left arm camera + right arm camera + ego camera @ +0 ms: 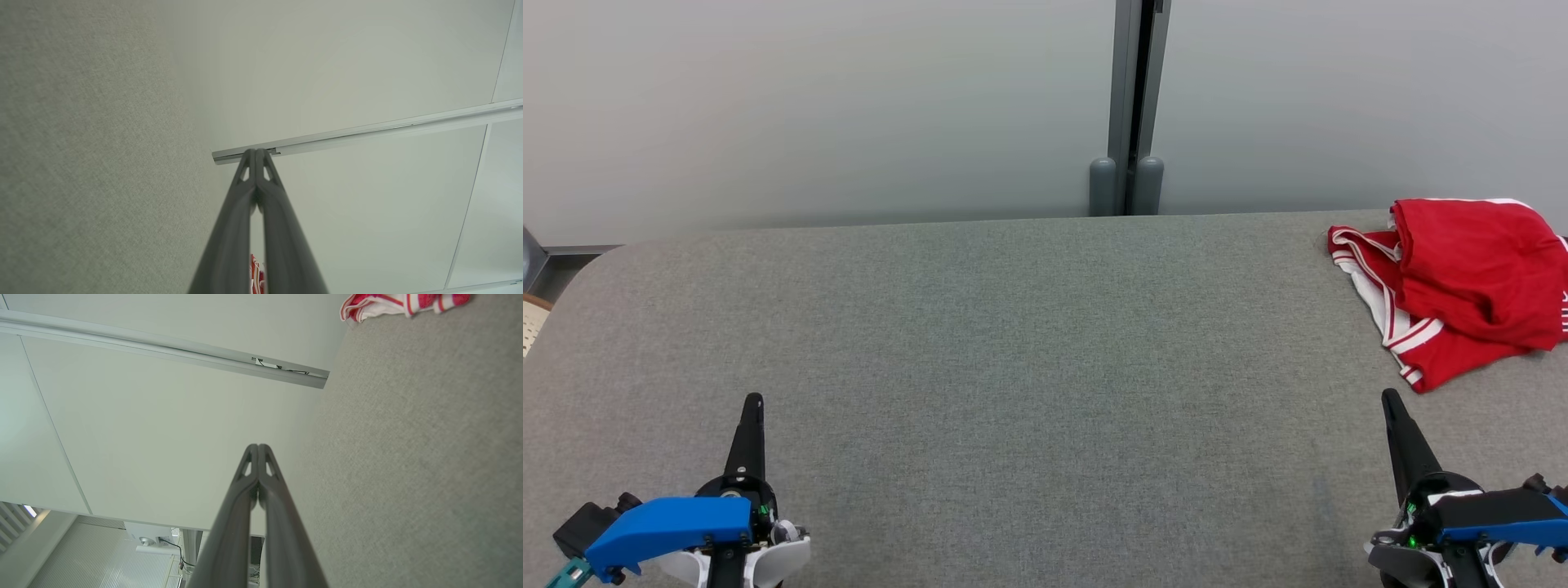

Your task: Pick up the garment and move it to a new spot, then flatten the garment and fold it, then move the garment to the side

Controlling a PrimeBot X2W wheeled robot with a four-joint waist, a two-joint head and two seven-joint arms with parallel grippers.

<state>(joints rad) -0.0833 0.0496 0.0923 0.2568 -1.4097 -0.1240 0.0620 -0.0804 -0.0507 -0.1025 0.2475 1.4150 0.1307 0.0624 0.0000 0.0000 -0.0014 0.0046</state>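
Note:
A crumpled red garment (pixel 1462 286) with white stripes lies at the far right of the grey felt table (pixel 1013 351), near its back edge. A corner of the garment (pixel 400 303) shows at the top of the right wrist view, and a sliver of the garment (pixel 256 273) shows between the fingers in the left wrist view. My left gripper (pixel 754 400) rests at the lower left, shut and holding nothing. Low on the right my right gripper (pixel 1390 398) is likewise shut and empty, just in front of the garment and apart from it.
A pale partition wall (pixel 809 106) with a grey vertical post (pixel 1131 106) runs behind the table. The table's rounded left corner (pixel 580 278) drops off near a pale object (pixel 533 320) at the far left.

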